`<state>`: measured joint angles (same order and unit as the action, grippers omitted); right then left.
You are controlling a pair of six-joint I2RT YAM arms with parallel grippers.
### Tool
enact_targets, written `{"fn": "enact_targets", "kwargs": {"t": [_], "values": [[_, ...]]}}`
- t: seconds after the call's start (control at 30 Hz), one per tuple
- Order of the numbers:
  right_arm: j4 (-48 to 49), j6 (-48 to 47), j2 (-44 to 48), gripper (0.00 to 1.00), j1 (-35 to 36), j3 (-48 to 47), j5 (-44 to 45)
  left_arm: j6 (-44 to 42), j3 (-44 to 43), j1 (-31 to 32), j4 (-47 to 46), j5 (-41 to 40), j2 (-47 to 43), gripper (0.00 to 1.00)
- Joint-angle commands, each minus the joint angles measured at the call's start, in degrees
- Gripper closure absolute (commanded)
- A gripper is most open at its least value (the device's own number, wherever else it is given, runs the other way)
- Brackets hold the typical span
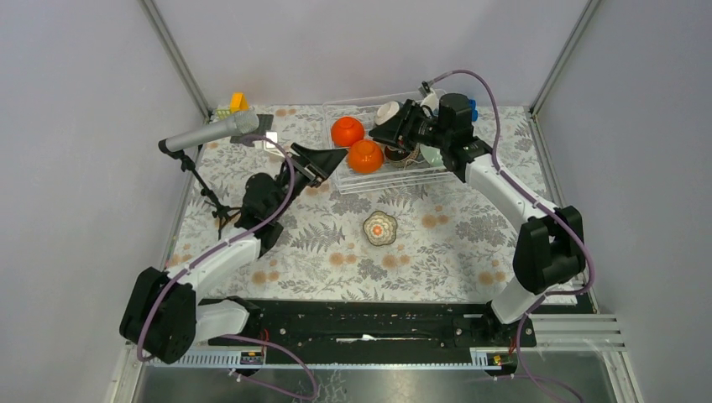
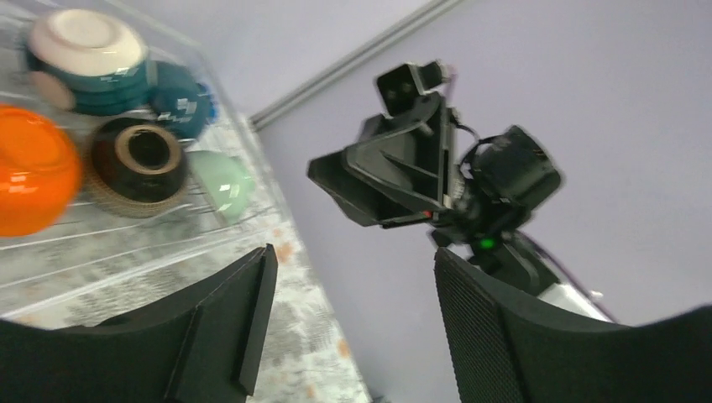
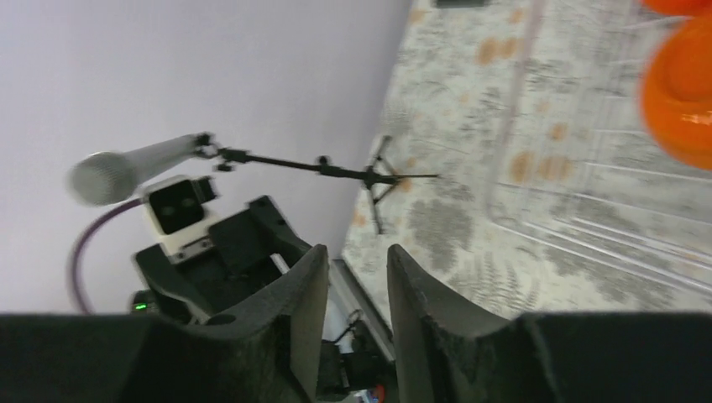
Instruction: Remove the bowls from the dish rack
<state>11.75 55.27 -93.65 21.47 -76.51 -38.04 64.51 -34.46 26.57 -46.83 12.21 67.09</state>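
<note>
Two orange bowls [image 1: 347, 131] sit in dish rack [image 1: 403, 176], far side of floral-cloth counter [image 1: 470, 243]; lilac walls [image 1: 84, 126] around. Left wrist: left tool [image 2: 353, 256] spread wide, empty, brown bowl [image 2: 138, 159] in rack beyond. Right wrist: right tool [image 3: 357, 252] narrowly parted, empty.

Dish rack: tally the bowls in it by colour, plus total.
Orange bowls: 2
Teal bowls: 2
Dark brown bowl: 1
Mint bowl: 1
Total in the dish rack: 6
Outside it, patterned bowl: 1
</note>
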Motion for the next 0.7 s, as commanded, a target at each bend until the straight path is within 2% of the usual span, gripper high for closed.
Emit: {"fn": "enact_targets", "kwargs": {"t": [0.0,0.1,0.23,0.37,0.53,0.67], "values": [[-13.97,-13.42,0.32,0.58,-1.44,0.88,8.84,-7.65,-4.07,-1.10,14.07,-2.33,3.11,0.28],[-19.62,-21.51,6.81,0.40,-1.36,7.63,16.65,-13.64,-2.42,-0.16,23.46,-2.97,-1.10,0.27],[-25.06,-25.08,11.71,0.30,-0.01,13.56,23.52,-20.03,-2.36,2.62,36.36,-4.66,-6.18,0.22],[-26.18,-27.19,13.05,0.31,1.84,18.50,26.98,-23.75,-1.48,6.16,42.64,-7.74,-7.46,0.21],[-26.64,-29.66,11.31,0.36,6.00,21.18,32.55,-24.66,1.07,8.76,42.86,-8.61,-7.83,0.22],[-25.95,-31.00,9.31,0.40,8.37,22.28,35.31,-26.92,1.93,10.54,42.63,-9.74,-8.20,0.16]]}}
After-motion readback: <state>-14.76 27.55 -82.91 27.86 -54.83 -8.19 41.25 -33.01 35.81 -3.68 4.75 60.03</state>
